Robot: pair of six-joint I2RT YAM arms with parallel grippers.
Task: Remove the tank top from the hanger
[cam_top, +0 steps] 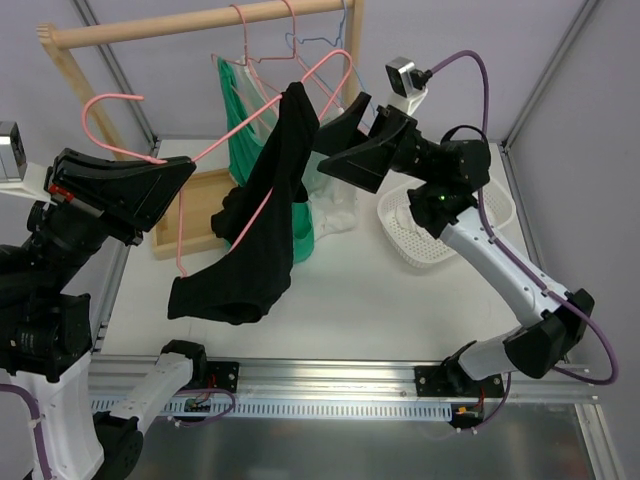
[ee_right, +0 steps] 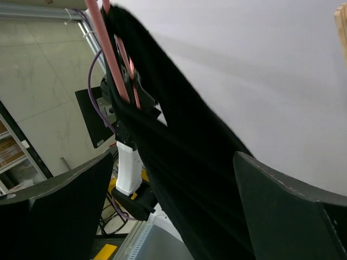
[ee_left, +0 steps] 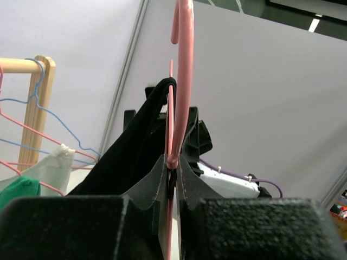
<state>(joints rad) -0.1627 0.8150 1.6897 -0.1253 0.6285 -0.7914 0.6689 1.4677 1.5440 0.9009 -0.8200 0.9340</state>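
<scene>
Hanger (ee_left: 185,81) pinched in left gripper (ee_left: 172,168), right gripper (ee_right: 173,162) spread around the tank top (cam_top: 270,220), guessing it clamps and tugs next.

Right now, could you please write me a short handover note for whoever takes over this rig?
Left gripper: shut on the pink hanger below its hook, held in the air.
Right gripper: open, fingers either side of the black tank top, not gripping.
Tank top draped on the hanger, lower end hanging in the air.
Done: hanger secured.
To do: grip the top and pull it off.
</scene>
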